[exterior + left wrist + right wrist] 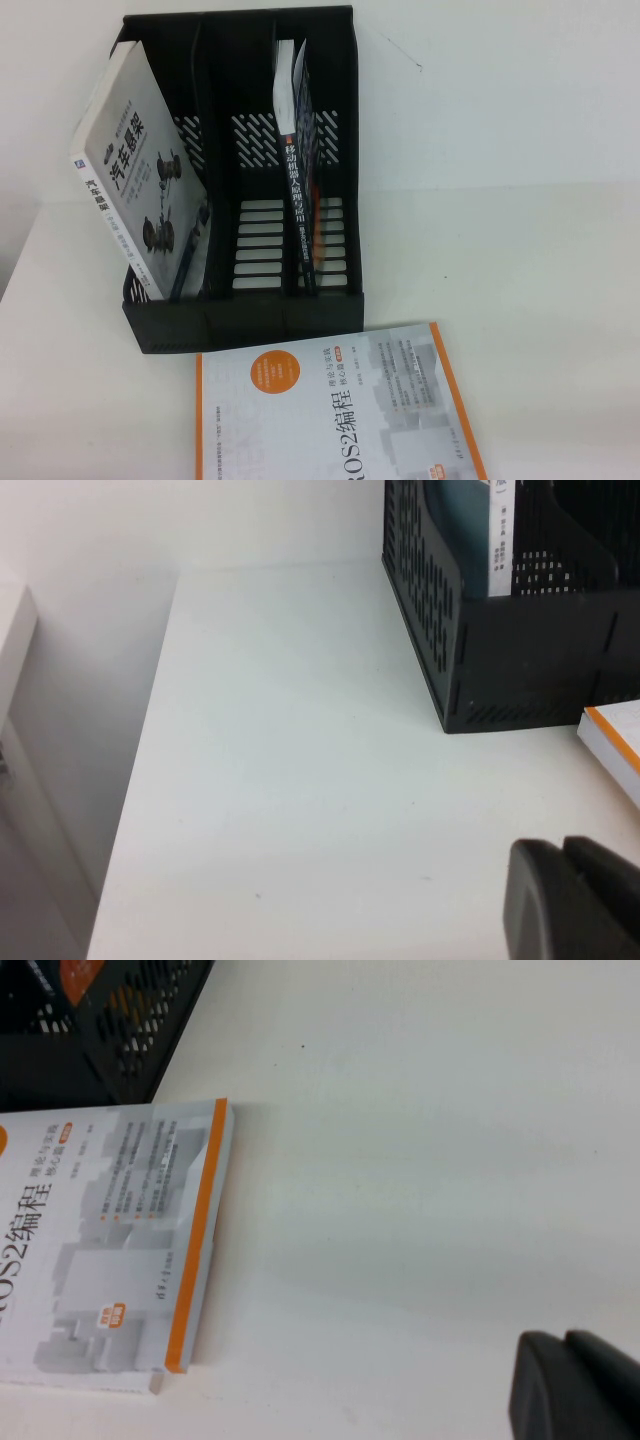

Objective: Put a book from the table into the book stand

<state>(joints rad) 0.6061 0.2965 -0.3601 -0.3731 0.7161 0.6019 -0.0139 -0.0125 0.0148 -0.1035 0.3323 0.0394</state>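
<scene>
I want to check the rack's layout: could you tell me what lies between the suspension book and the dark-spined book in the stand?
Only the book stand's vacant middle compartment separates the book from the dark-spined book, seen in the high view.

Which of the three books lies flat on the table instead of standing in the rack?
The orange-bordered ROS2 book, flat before the book stand. The white-grey book and dark-spined book stand inside it.

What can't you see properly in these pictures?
- ROS2 book: bottom cut off by the high view's edge.
- Left gripper and right gripper: only dark corner tips in the wrist views; both out of the high view.
- Book in the book stand: lower corner hidden by the stand's wall.
</scene>
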